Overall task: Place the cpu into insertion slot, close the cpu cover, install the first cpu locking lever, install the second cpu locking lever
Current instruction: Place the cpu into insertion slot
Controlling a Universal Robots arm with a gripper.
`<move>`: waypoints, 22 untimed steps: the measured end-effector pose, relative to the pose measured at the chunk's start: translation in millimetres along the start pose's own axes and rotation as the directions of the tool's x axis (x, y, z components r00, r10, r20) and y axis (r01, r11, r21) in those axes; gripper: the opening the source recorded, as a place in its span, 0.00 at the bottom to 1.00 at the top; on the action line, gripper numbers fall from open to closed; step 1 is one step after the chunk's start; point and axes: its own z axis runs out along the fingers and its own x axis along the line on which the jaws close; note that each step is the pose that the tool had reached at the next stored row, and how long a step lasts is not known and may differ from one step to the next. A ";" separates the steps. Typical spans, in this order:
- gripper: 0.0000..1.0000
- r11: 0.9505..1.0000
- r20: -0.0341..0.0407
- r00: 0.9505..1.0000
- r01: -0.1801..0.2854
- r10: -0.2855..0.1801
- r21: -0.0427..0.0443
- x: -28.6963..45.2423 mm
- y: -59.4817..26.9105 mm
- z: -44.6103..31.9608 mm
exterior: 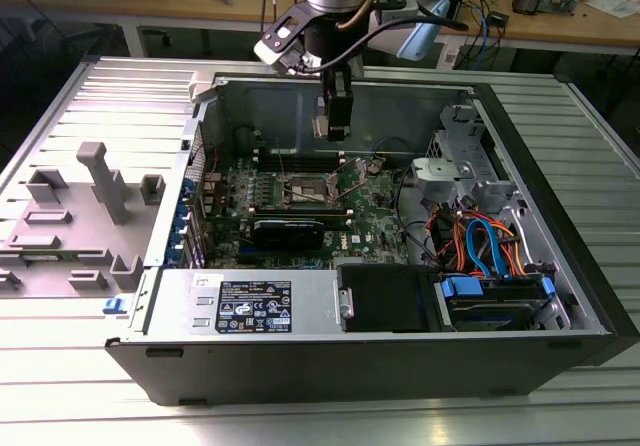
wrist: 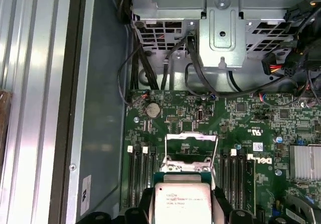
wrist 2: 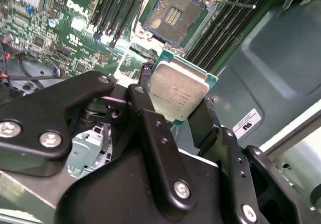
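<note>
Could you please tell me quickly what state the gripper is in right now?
Gripper: closed, holding the cpu.

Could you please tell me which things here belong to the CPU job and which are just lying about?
Job: cpu, held in the jaws of the gripper; open insertion slot; raised cpu cover.
Lying about: memory slots; drive cage; blue cables; grey fixture blocks.
</note>
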 end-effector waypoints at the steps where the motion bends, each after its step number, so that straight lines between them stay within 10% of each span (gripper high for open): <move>1: 0.54 1.000 0.001 1.000 -0.008 0.008 0.000 0.0 0.0 0.5; 22: 0.54 1.000 -0.001 1.000 0.019 -0.019 0.000 -7.5 -13.7 24.4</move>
